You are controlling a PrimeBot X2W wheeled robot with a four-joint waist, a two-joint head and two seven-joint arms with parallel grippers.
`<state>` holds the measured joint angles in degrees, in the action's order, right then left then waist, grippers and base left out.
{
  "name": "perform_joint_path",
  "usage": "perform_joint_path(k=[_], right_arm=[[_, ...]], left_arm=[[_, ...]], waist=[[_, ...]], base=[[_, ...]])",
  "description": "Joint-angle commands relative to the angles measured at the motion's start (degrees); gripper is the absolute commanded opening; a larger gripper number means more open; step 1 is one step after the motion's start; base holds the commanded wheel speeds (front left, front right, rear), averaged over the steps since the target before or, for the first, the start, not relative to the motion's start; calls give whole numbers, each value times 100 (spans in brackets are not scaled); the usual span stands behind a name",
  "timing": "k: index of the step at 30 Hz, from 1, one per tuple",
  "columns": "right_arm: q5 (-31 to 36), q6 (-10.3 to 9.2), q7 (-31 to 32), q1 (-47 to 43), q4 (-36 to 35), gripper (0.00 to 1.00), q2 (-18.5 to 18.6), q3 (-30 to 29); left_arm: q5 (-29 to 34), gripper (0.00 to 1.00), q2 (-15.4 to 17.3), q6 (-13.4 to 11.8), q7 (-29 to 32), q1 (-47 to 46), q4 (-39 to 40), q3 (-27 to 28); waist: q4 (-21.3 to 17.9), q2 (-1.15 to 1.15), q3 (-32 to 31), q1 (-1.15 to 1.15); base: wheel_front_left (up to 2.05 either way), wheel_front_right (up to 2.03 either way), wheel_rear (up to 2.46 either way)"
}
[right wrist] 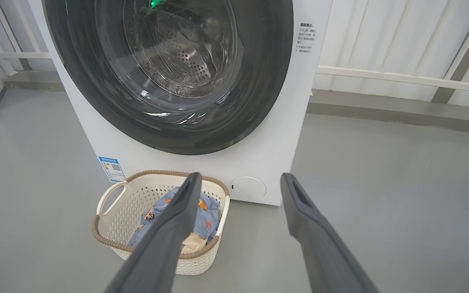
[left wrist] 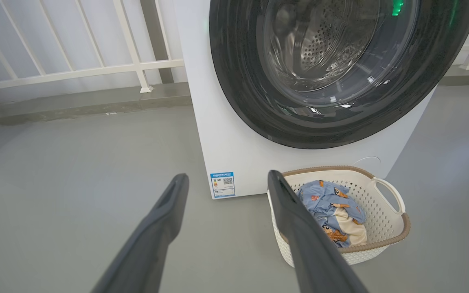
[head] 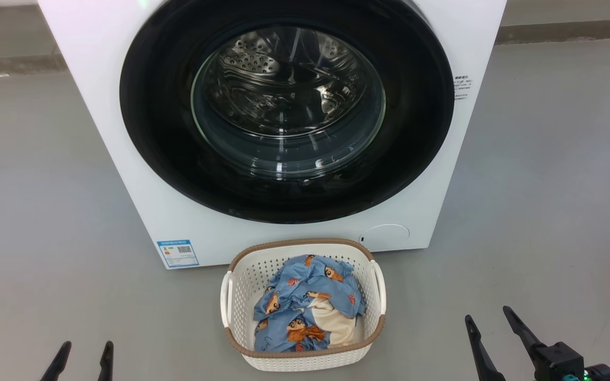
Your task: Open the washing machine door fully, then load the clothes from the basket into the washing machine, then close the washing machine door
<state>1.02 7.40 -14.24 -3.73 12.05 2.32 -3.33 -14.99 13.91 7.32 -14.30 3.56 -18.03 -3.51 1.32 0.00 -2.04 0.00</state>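
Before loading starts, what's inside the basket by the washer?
The basket holds crumpled clothes: light blue fabric with orange-brown cartoon figures, plus a cream piece. They cover most of the base, so anything beneath is hidden.

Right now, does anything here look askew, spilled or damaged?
Nothing stands out. The door sits shut on the washer, the basket stands upright before it with the clothes bundled inside, and the left gripper and right gripper are open and empty.
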Motion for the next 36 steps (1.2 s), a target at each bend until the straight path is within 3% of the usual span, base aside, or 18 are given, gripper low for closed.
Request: perform_joint_path(k=[1, 14, 36], right_arm=[[1, 9, -75, 33, -144, 100, 56, 121], [-22, 9, -75, 24, -138, 100, 56, 122], [-86, 9, -76, 10, -147, 100, 56, 139]], left_arm=[[-61, 100, 122, 17, -70, -127, 83, 242], [-89, 100, 55, 17, -70, -167, 61, 408], [-92, 100, -10, 17, -70, -201, 228, 551]], waist=[[1, 0, 0, 0], [-17, 0, 0, 0], [-88, 0, 89, 0]], base=[[0, 0, 0], [25, 25, -50], [104, 104, -208]])
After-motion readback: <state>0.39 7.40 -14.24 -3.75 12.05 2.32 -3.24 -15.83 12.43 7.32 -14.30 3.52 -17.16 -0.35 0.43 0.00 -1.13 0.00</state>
